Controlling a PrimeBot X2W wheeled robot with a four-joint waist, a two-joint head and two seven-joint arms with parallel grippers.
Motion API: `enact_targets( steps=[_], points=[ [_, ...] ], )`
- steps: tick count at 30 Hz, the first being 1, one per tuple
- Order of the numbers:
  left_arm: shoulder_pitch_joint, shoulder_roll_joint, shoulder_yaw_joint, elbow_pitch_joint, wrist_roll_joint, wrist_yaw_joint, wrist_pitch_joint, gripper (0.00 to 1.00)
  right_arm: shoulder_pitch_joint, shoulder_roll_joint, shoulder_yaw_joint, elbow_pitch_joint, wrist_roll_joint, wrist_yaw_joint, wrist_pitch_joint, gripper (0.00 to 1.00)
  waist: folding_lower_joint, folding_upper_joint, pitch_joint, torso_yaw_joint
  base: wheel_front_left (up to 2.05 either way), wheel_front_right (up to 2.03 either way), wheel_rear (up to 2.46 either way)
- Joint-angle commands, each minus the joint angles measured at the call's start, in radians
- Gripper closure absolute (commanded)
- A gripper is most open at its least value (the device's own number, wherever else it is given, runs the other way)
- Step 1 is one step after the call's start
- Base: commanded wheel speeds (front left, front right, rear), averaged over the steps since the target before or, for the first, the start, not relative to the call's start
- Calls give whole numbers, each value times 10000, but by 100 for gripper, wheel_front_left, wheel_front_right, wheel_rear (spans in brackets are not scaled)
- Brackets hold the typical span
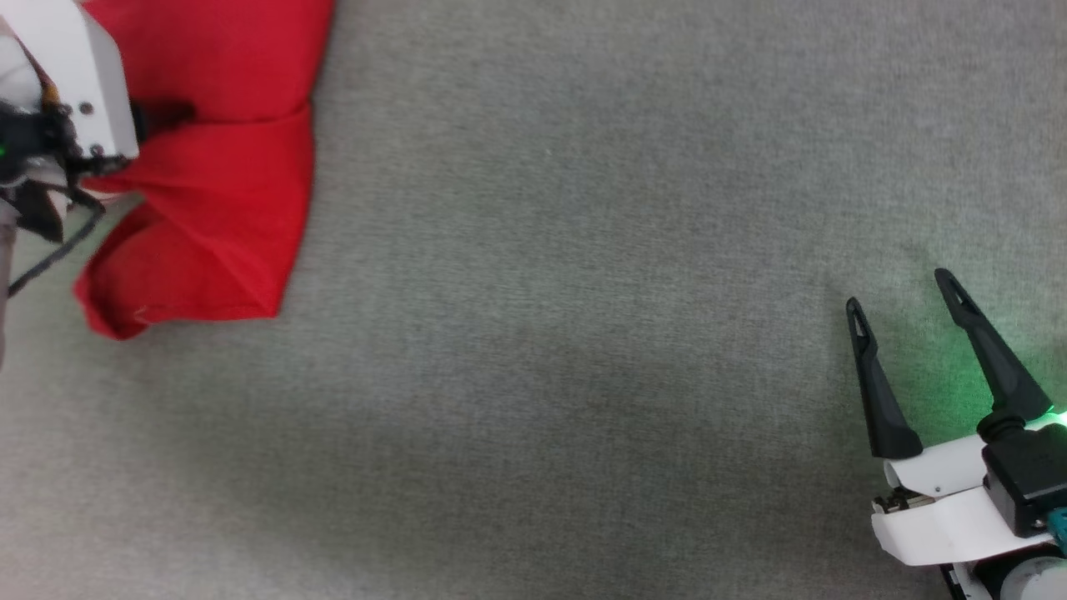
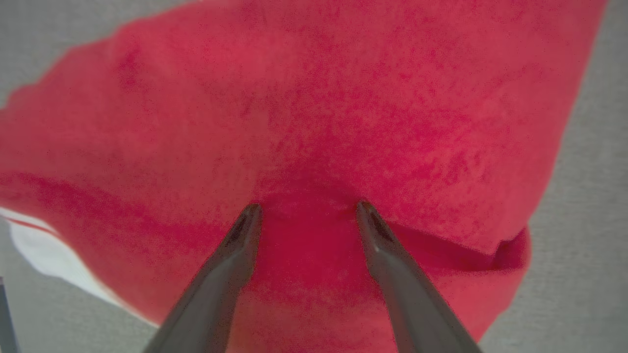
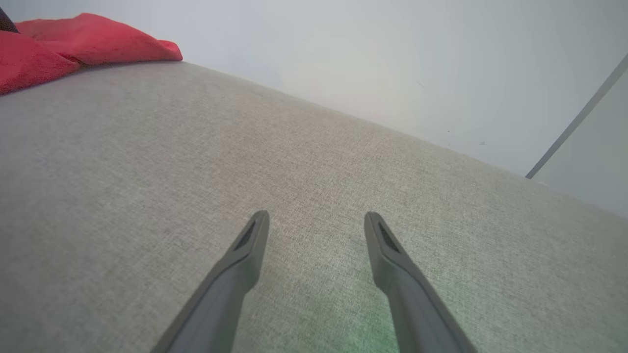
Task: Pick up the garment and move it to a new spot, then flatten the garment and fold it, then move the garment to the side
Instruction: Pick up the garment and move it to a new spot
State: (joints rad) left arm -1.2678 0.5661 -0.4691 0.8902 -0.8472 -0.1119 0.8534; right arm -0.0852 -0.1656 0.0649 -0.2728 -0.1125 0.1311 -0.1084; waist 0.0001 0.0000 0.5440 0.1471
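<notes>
From the head, the red shirt point(image 1: 217, 183) lay upper left on the grey cloth point(image 1: 583, 333), cropped by the frame and partly hidden behind the left arm point(image 1: 79, 83), well apart from the right gripper point(image 1: 900, 290), which was spread and empty. At the left wrist, the left gripper point(image 2: 308, 206) was spread too, its tips on the blurred red fabric. At the right wrist, the shirt sat cropped in the far corner.

You have a grey fabric-covered table point(image 1: 583, 333) spread across the head view, its weave fine and even, with a soft shadow across the lower half. A green tint point(image 1: 950, 375) falls on it at lower right. In the right wrist view its far edge meets a pale wall point(image 3: 392, 59), where a thin grey diagonal line point(image 3: 574, 122) runs at the right.
</notes>
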Motion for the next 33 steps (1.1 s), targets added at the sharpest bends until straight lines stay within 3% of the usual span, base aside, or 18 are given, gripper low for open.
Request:
enact_targets(
  steps=[1, 10, 11, 12, 13, 26, 33],
  points=[
    [-72, -22, -163, 154, 118, 24, 215, 0, -72, -16, -34, -115, 48, -6, 59, 0, -1, 0, 597, -469, 0, 0, 0],
    [384, -851, -508, 1402, 14, 488, 966, 2, -220, 71, -57, -555, 45, -6, 283, 0, -1, 0, 1161, -633, 0, 0, 0],
    [466, -995, -487, 1520, -100, 483, 1028, 53, -241, 82, -62, -561, 46, -6, 302, 0, -1, 0, 1168, -644, 0, 0, 0],
    [481, -1083, -442, 1607, -150, 554, 966, 87, -261, 95, -71, -549, 41, -6, 311, 0, -1, 0, 1158, -650, 0, 0, 0],
    [466, -1157, -413, 1670, -153, 610, 879, 100, -289, 130, -79, -517, 51, -6, 288, 0, -1, 0, 1111, -655, 0, 0, 0],
    [-1125, -128, -254, 1271, 297, 362, -745, 100, -137, 590, 227, 820, 279, -6, -403, 0, -1, 0, -1089, -540, 0, 0, 0],
    [-1768, -7, -594, 884, 891, 244, -1688, 100, 111, 886, 277, 1788, 476, -6, -891, 0, -1, 0, -2679, -485, 0, 0, 0]
  ],
)
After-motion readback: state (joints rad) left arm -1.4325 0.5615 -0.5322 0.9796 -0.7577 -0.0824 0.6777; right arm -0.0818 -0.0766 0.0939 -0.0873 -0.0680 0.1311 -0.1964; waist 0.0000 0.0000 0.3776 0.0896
